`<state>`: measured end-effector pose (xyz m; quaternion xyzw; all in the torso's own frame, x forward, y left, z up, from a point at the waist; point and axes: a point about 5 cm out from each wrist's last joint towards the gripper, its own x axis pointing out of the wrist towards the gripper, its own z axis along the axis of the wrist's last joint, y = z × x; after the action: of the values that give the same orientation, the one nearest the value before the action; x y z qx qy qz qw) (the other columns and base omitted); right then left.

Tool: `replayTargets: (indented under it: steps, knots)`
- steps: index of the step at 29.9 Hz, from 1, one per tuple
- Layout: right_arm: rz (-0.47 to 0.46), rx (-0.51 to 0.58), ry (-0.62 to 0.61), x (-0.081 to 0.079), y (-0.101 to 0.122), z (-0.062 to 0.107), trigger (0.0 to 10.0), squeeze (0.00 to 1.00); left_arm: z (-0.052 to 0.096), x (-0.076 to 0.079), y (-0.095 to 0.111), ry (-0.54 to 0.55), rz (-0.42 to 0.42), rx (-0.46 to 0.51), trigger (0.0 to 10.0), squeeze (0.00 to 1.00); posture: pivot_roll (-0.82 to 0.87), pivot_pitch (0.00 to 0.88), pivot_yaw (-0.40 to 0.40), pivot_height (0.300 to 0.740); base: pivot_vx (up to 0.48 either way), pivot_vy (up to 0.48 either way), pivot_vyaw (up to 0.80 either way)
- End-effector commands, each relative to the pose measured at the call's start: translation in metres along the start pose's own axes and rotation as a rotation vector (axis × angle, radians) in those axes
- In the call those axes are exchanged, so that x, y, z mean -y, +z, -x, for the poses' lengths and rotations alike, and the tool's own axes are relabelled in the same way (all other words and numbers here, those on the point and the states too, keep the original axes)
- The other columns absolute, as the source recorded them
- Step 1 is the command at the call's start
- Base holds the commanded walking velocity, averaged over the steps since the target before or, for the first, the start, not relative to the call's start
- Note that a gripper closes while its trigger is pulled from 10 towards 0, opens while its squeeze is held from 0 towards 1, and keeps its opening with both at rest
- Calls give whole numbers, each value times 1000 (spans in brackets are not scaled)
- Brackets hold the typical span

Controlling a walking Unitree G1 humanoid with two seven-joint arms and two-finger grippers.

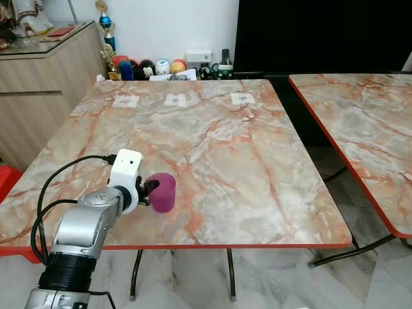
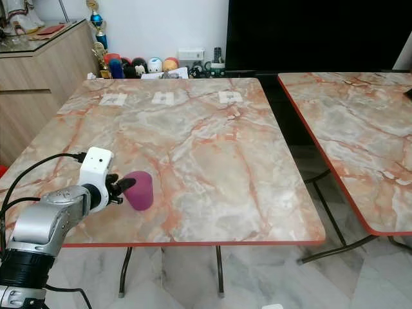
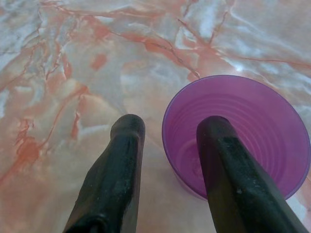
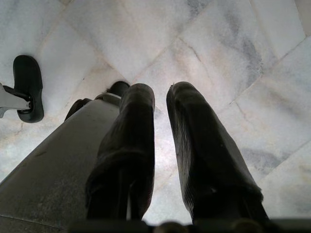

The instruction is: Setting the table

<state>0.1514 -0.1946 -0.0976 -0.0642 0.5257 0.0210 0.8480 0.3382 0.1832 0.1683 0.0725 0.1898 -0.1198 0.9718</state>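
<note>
A ribbed translucent purple plastic cup stands upright near the marble-patterned table's near-left edge, the left gripper parted astride its rim; pale marble floor tiles below

This is a room in a home. Two marble-patterned tables with red edges and folding legs stand on a pale marble tile floor. At upper left a wooden sideboard holds ornaments, and trophies and small toy figures line the wall behind.
</note>
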Motion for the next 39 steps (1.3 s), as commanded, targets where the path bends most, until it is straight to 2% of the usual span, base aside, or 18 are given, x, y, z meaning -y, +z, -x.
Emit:
replayTargets:
  steps: [1, 36, 39]
  knots:
    - [-5, -10, 2, -1, -2, 0, 10000, 0, 2, -1, -4, 9, -26, -19, 0, 0, 69, 0, 20, 740, 0, 0, 0]
    - [-3, -12, 5, -1, -3, 0, 10000, 0, 4, 7, -5, -43, -85, -11, 0, 0, 73, 0, 19, 740, 0, 0, 0]
    - [-2, -12, 5, -1, -3, 0, 10000, 0, 4, 8, -5, -37, -79, 25, 0, 0, 74, 0, 18, 740, 0, 0, 0]
